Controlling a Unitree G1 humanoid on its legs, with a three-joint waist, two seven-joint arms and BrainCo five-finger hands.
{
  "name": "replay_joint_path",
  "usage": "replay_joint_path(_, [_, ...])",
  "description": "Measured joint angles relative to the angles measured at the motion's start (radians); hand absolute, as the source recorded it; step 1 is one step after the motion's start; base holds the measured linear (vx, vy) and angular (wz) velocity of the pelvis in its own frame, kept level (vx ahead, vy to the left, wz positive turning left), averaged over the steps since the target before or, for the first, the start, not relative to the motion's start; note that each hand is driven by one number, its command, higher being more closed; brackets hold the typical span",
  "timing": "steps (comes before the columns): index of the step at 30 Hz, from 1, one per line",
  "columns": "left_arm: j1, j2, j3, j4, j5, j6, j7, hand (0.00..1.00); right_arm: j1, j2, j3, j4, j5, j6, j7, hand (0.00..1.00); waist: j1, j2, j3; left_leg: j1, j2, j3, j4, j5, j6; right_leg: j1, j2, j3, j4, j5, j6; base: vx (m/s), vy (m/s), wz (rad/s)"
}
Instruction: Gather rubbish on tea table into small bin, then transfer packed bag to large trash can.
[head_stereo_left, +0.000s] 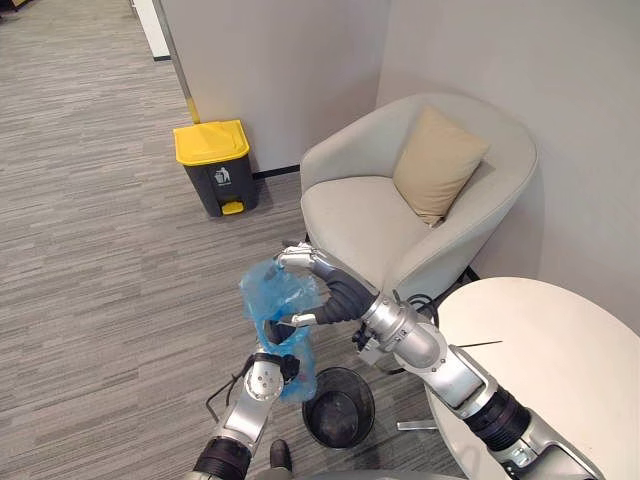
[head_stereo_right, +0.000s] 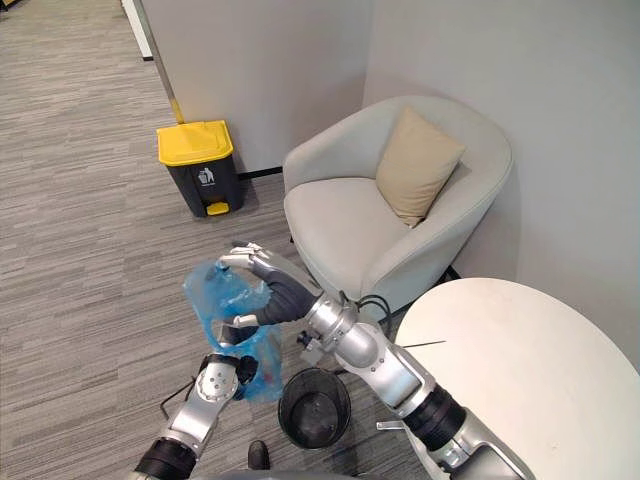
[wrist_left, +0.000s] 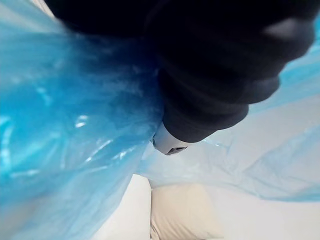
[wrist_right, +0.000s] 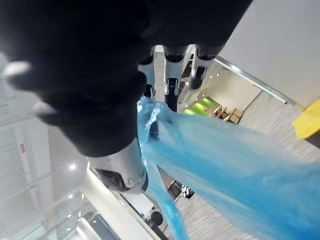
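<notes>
Carpet (head_stereo_left: 80, 250) | left hand holds blue bag (head_stereo_left: 270, 295) | yellow-lidded bin (head_stereo_left: 213, 160): white pictogram label (head_stereo_left: 222, 177)

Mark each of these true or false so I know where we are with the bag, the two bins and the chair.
1. The blue bag is out of the small black bin, held by the left robot hand, with the right robot hand open at its top. True.
2. The yellow lid of the large trash can stands open. False: it is shut.
3. The bag is already in the large trash can. False: it hangs by the small bin, and the can stands apart by the wall.
4. A beige cushion leans in the armchair. True.
5. The small black bin lies tipped over. False: it stands upright on the floor.
</notes>
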Motion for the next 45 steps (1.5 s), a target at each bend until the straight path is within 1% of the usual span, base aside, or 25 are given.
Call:
replay_joint_path(3, [0.011,0.008,0.024,0.000,-0.003,0.000,-0.002,1.00,0.038,-0.032,-0.031,-0.019,-0.005,-0.012,-0.003,0.00,0.001,0.000,0.000,0.000,0.000,0.000,0.000,0.000,0.000,0.000,0.001,0.000,-0.001,0.000,0.000,0.00,0.000,0.00])
replay_joint_path(6, [0.011,0.010,0.046,-0.005,-0.019,0.000,-0.002,1.00,0.077,-0.043,-0.069,-0.026,-0.005,-0.028,-0.003,0.00,0.000,0.000,0.000,0.000,0.000,0.000,0.001,0.000,0.000,0.000,0.001,0.000,-0.002,0.000,0.000,0.00,0.000,0.00])
replay_joint_path(11, [0.030,0.016,0.103,-0.007,-0.022,0.000,-0.004,1.00,0.206,-0.035,-0.205,-0.025,-0.003,-0.030,-0.017,0.00,-0.001,0.001,0.001,-0.001,0.001,0.001,0.000,-0.001,0.000,0.000,0.000,0.002,-0.005,0.001,0.000,0.00,0.000,0.00])
replay_joint_path(12, [0.049,0.019,0.111,-0.006,-0.023,0.000,-0.005,1.00,0.259,-0.026,-0.244,-0.016,0.006,-0.030,-0.016,0.00,-0.002,0.002,0.001,-0.001,0.002,0.001,0.000,-0.001,0.000,0.000,-0.002,0.003,-0.006,0.001,0.000,0.00,0.000,0.00])
replay_joint_path(14, [0.061,0.018,0.118,0.001,-0.037,0.000,-0.008,1.00,0.305,-0.009,-0.277,0.010,0.017,-0.029,-0.015,0.00,-0.003,0.003,0.002,-0.001,0.003,0.002,-0.001,-0.001,0.000,0.000,-0.003,0.004,-0.007,0.001,0.000,0.00,0.000,0.00])
replay_joint_path(18, [0.077,0.016,0.141,0.051,-0.048,-0.001,-0.031,1.00,0.383,0.055,-0.375,0.081,0.113,-0.020,0.000,0.00,-0.007,0.009,0.005,0.000,0.003,0.002,-0.005,-0.002,-0.001,0.000,-0.003,0.006,-0.007,0.001,0.000,0.00,0.000,0.00])
replay_joint_path(21, [0.093,0.017,0.160,0.081,-0.062,-0.001,-0.048,1.00,0.402,0.083,-0.415,0.125,0.174,-0.011,0.024,0.00,-0.010,0.010,0.005,0.001,0.003,0.003,-0.005,-0.007,-0.008,0.000,-0.004,0.007,-0.007,0.001,0.000,0.00,0.000,0.00])
replay_joint_path(23, [0.094,0.017,0.166,0.099,-0.064,-0.001,-0.049,1.00,0.403,0.094,-0.427,0.154,0.184,-0.005,0.025,0.00,-0.010,0.010,0.005,0.000,0.003,0.003,-0.005,-0.008,-0.009,0.000,-0.004,0.007,-0.008,0.001,0.000,0.00,0.000,0.00])
replay_joint_path(25, [0.099,0.017,0.186,0.111,-0.078,-0.001,-0.067,1.00,0.404,0.129,-0.458,0.230,0.185,-0.006,0.025,0.00,-0.009,0.013,0.007,0.000,0.002,0.002,-0.004,-0.009,-0.008,0.002,-0.004,0.007,-0.011,0.001,0.000,0.00,0.000,0.00])
replay_joint_path(27, [0.108,0.018,0.196,0.111,-0.080,-0.002,-0.070,1.00,0.404,0.155,-0.488,0.313,0.183,-0.001,0.023,0.00,-0.009,0.015,0.008,0.000,0.001,0.002,-0.004,-0.011,-0.008,0.002,-0.005,0.007,-0.012,0.000,0.000,0.00,0.000,0.00])
replay_joint_path(28, [0.120,0.019,0.197,0.119,-0.086,-0.013,-0.076,1.00,0.405,0.176,-0.524,0.402,0.182,0.010,0.020,0.00,-0.007,0.019,0.011,0.000,0.000,0.002,-0.004,-0.013,-0.008,0.003,-0.006,0.007,-0.014,0.000,0.001,0.00,0.000,0.00])
replay_joint_path(29, [0.121,0.019,0.198,0.124,-0.088,-0.016,-0.078,1.00,0.405,0.180,-0.531,0.419,0.182,0.013,0.017,0.00,-0.006,0.020,0.012,0.000,0.000,0.002,-0.004,-0.014,-0.008,0.004,-0.006,0.006,-0.015,0.000,0.001,0.00,0.000,0.00])
replay_joint_path(30, [0.122,0.018,0.202,0.152,-0.098,-0.020,-0.093,1.00,0.405,0.191,-0.556,0.497,0.182,0.025,0.000,0.00,-0.004,0.026,0.015,0.000,-0.001,0.002,-0.002,-0.014,-0.008,0.005,-0.006,0.006,-0.018,0.000,0.001,0.00,0.000,0.00])
replay_joint_path(32, [0.131,0.017,0.215,0.174,-0.099,-0.020,-0.099,1.00,0.408,0.203,-0.574,0.571,0.182,0.035,-0.014,0.00,-0.004,0.030,0.018,0.000,-0.001,-0.001,0.000,-0.015,-0.009,0.009,-0.005,0.002,-0.023,0.000,0.001,0.02,-0.002,0.04])
replay_joint_path(34, [0.139,0.016,0.216,0.209,-0.100,-0.020,-0.120,1.00,0.409,0.215,-0.602,0.665,0.184,0.051,-0.019,0.00,-0.004,0.034,0.020,0.002,0.000,-0.003,0.000,-0.017,-0.008,0.016,-0.004,-0.001,-0.031,0.000,0.001,0.05,-0.007,0.03])
replay_joint_path(38, [0.143,0.015,0.216,0.267,-0.110,-0.021,-0.139,1.00,0.409,0.216,-0.612,0.774,0.203,0.064,-0.020,0.00,-0.003,0.036,0.021,0.002,-0.002,-0.002,0.001,-0.021,-0.009,0.017,-0.004,-0.001,-0.033,-0.002,0.003,0.05,-0.004,-0.01])
replay_joint_path(39, [0.150,0.016,0.216,0.274,-0.122,-0.021,-0.155,1.00,0.409,0.216,-0.613,0.803,0.207,0.071,-0.019,0.00,-0.003,0.036,0.021,0.002,-0.003,-0.001,0.001,-0.022,-0.009,0.017,-0.003,-0.001,-0.034,-0.003,0.003,0.04,-0.003,-0.01])
replay_joint_path(41, [0.161,0.015,0.216,0.283,-0.142,-0.022,-0.167,1.00,0.411,0.216,-0.614,0.826,0.213,0.086,-0.019,0.00,-0.004,0.037,0.022,0.002,-0.004,-0.002,0.001,-0.023,-0.008,0.018,-0.002,-0.001,-0.034,-0.003,0.003,0.04,-0.005,-0.01])
replay_joint_path(45, [0.164,0.014,0.216,0.330,-0.161,-0.022,-0.196,1.00,0.409,0.221,-0.632,0.854,0.232,0.095,-0.018,0.00,-0.003,0.039,0.023,0.008,-0.009,-0.003,0.001,-0.024,-0.007,0.023,-0.006,-0.002,-0.032,-0.004,0.005,0.00,0.000,0.00])
